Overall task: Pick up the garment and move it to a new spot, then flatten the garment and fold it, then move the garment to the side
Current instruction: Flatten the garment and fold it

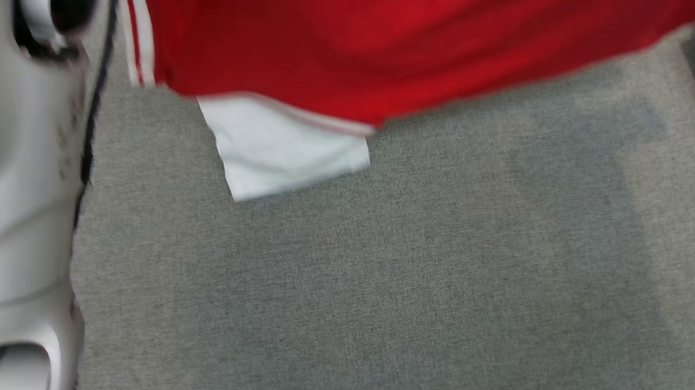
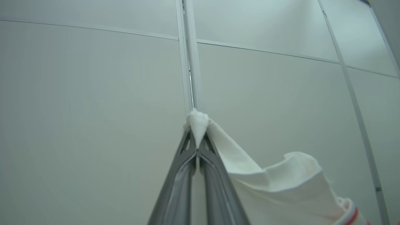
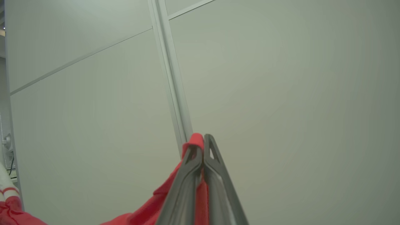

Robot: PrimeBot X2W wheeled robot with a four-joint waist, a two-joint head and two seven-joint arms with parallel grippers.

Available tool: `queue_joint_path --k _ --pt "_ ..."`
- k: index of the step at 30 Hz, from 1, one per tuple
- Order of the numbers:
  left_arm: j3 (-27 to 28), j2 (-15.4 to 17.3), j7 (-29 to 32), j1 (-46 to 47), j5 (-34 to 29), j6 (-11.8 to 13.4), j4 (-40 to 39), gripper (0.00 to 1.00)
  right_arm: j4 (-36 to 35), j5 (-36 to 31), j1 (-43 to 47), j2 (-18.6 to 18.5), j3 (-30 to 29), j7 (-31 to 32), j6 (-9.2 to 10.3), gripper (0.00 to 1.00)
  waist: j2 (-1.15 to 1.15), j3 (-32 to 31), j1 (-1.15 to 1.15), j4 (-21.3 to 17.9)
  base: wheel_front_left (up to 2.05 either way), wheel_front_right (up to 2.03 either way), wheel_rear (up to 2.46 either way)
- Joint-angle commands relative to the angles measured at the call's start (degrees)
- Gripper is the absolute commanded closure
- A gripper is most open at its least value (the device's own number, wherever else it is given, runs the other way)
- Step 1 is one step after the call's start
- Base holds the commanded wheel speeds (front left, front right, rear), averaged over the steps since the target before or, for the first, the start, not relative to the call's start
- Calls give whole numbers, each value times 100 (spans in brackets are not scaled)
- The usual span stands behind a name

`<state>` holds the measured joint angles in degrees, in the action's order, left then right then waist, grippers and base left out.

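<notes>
The left gripper point(image 2: 197, 137) is closed tight and pinches a white corner of the garment point(image 1: 410, 40). The right gripper point(image 3: 202, 144) is closed too, on a red fold of it. The red and white garment hangs over the grey surface point(image 1: 389, 289), across the top of the head view.

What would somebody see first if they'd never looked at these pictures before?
The big red garment stretches across the top of the head view, with a white part poking out below its edge over the grey surface. In the wrist views, the left claw pinches white cloth and the right claw pinches red cloth, both up in front of a pale wall.
</notes>
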<state>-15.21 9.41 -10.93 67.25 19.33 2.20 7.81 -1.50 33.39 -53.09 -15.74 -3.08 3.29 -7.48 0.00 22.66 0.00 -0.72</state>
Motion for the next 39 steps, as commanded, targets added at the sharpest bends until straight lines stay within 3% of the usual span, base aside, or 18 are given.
queue_joint_path --k 1,7,11,15,22,27,31,39 --pt "92 -33 -142 524 12 -56 507 100 418 62 -550 -1 207 -178 -2 100 0 345 0 -38 0 0 0" --pt "351 -84 -403 1724 -78 -152 1938 100 1916 224 -1972 193 1039 -972 -1 100 0 464 0 -258 0 0 0" --pt "408 -107 -423 2019 -170 -186 2504 100 2681 312 -2390 293 1502 -1262 -2 100 0 504 0 -321 0 0 0" --pt "578 -209 -428 1849 -229 -209 3278 100 3882 481 -2679 358 2364 -1449 -1 100 0 608 0 -329 0 0 0" --pt "828 -448 -431 1146 -58 -307 4100 100 5121 780 -2458 431 3266 -1572 -1 100 0 870 0 -142 0 0 0" --pt "1054 -560 -431 311 79 -387 4370 100 5422 1213 -1808 439 3622 -1773 -1 100 0 887 0 -38 0 0 0" --pt "1368 -604 -431 -550 158 -461 4141 100 5376 1550 -976 369 3747 -1850 -1 100 0 781 0 4 0 0 0" --pt "1917 -642 -432 -2578 327 -563 3037 100 4227 1580 894 246 3139 -1848 -1 100 0 338 0 -47 0 0 0"
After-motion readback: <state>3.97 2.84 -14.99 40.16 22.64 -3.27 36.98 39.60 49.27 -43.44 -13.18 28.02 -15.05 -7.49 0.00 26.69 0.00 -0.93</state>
